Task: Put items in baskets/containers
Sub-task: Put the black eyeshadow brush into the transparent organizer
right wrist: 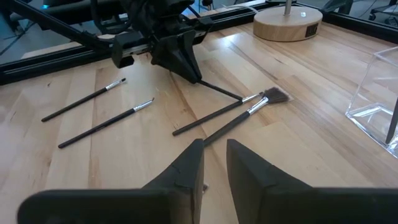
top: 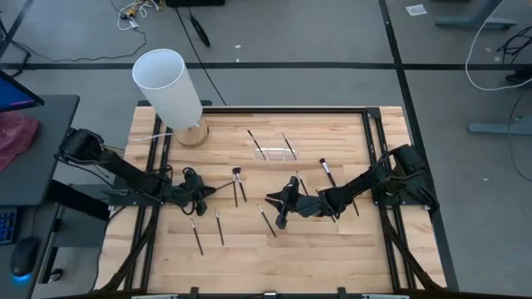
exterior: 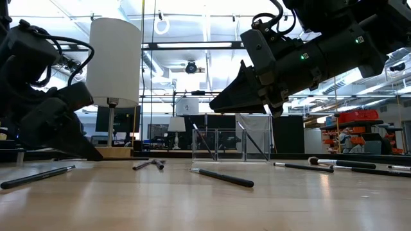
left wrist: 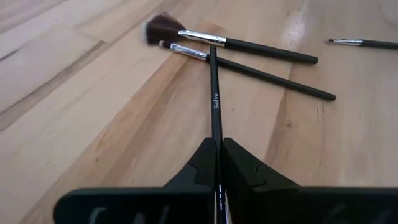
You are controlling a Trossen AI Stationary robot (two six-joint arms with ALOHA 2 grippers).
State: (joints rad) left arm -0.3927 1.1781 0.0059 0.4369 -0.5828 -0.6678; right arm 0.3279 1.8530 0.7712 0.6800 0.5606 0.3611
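Note:
Thin dark brushes lie scattered on the wooden table (top: 332,249). My left gripper (top: 202,193) is shut on one thin brush (left wrist: 215,93), whose free end reaches a fan brush (left wrist: 205,38) and a slim brush (left wrist: 249,68) lying side by side. The clear container (top: 274,151) stands at the far middle with two brushes leaning inside. My right gripper (right wrist: 214,158) hovers above the table's middle, fingers slightly apart with nothing between them, over a lying brush (top: 266,220). My left gripper pinches the thin brush's dark handle (left wrist: 217,134) between its two fingers. The brush runs along the fingers and sticks out far ahead of them, slanting down. Its free end (left wrist: 211,51) is at the two lying brushes; whether it rests on them I cannot tell.
A tall white cylinder on a round wooden base (top: 169,83) stands at the far left. Two more brushes (top: 208,231) lie near the left front, others (top: 328,173) beside my right arm. A black frame rail (top: 370,166) borders the table.

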